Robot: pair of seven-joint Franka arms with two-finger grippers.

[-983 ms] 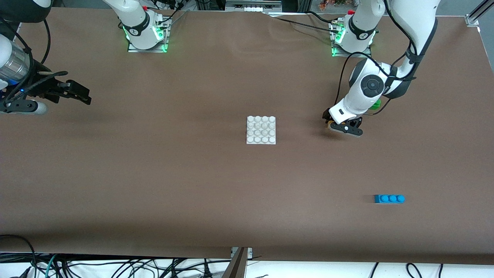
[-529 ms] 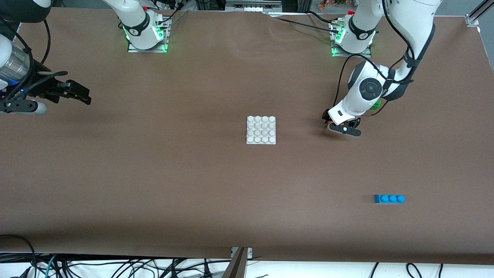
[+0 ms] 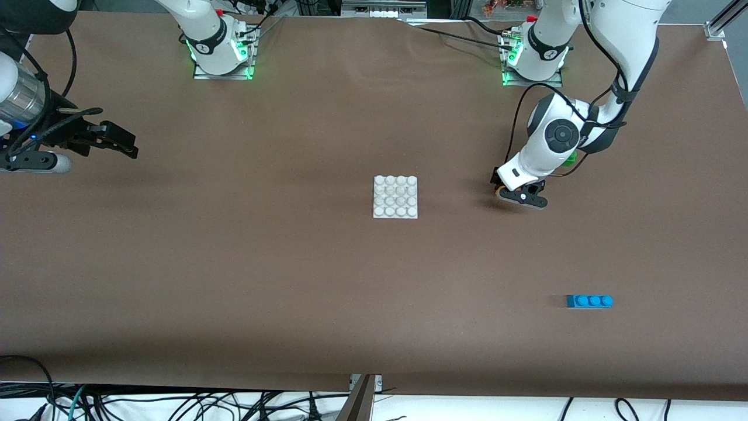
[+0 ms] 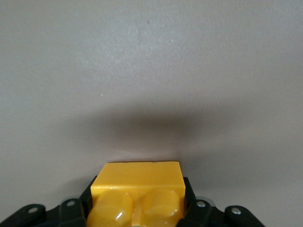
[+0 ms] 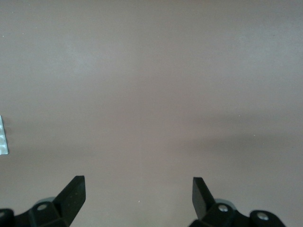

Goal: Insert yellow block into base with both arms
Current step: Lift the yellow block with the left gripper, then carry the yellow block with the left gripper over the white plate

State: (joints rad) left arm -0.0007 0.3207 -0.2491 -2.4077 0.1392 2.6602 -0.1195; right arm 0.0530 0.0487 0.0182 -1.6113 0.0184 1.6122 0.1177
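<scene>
The yellow block (image 4: 137,179) sits between the black fingers of my left gripper (image 4: 138,201), which is shut on it with its two studs facing the camera. In the front view the left gripper (image 3: 517,195) is low over the brown table, beside the base toward the left arm's end. The white studded base (image 3: 395,197) lies flat at the table's middle with nothing on it. My right gripper (image 3: 125,146) waits open above the right arm's end of the table; its fingers (image 5: 71,194) stand wide apart with only bare table between them.
A green brick (image 3: 571,156) shows partly from under the left arm's wrist. A blue three-stud brick (image 3: 589,301) lies nearer the front camera, toward the left arm's end. Cables run along the table's front edge.
My left gripper's fingers have come together on the yellow block, and its wrist shifted slightly. The right arm has not moved.
</scene>
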